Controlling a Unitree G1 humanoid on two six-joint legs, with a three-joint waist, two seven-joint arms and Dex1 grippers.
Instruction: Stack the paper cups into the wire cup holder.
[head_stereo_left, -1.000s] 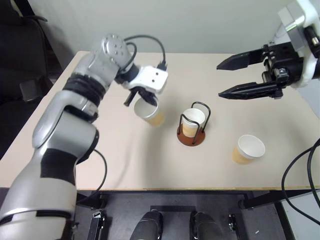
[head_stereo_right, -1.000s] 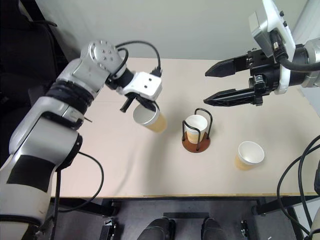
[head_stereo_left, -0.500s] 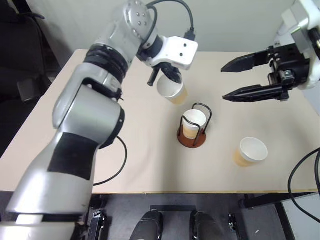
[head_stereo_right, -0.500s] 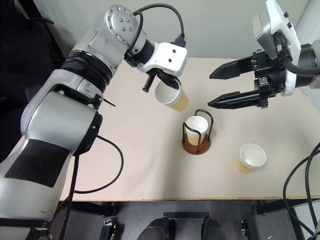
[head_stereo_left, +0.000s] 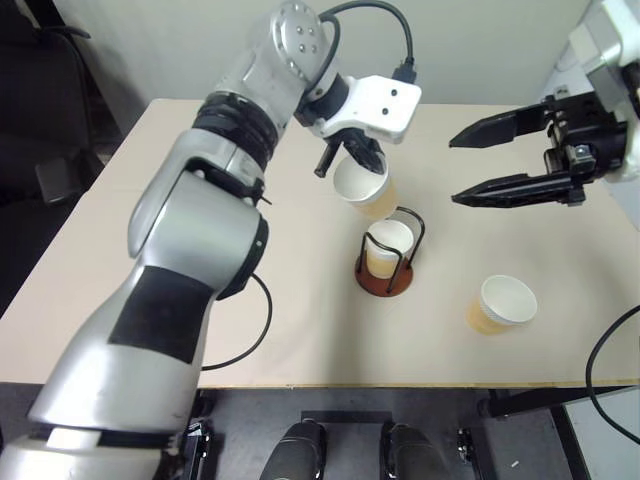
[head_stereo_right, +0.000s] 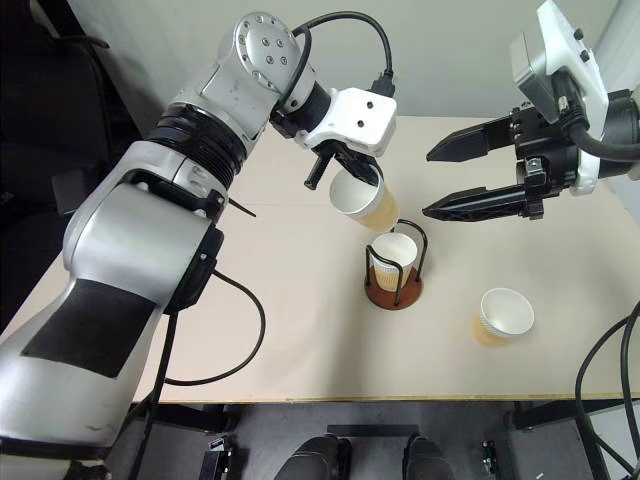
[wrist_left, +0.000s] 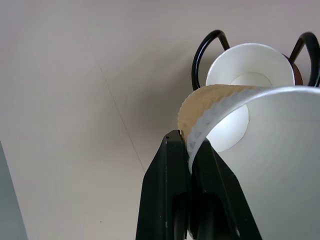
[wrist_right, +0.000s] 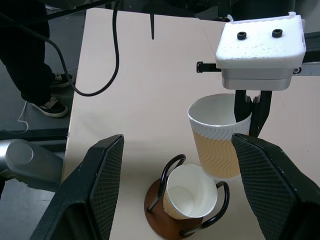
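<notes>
Cup 2 of 3 hanging over the holder, approx. one third done.

One tan-orange tapered paper cup w/ white rim is already sitting inside the small black-wire cup holder on its reddish-brown round base, mid-table. The left gripper is pinching the rim of a second tan paper cup, fingers clamped tight on the wall, holding it tilted in the air just above and beside the holder, not yet lined up w/ the seated cup. The third matching paper cup is standing upright on the beige table, well apart from the holder, untouched. The right gripper is hovering above the table w/ jaws spread wide, holding nothing. Left to do, prob.: nest cup 2, then fetch and stack cup 3.
</notes>
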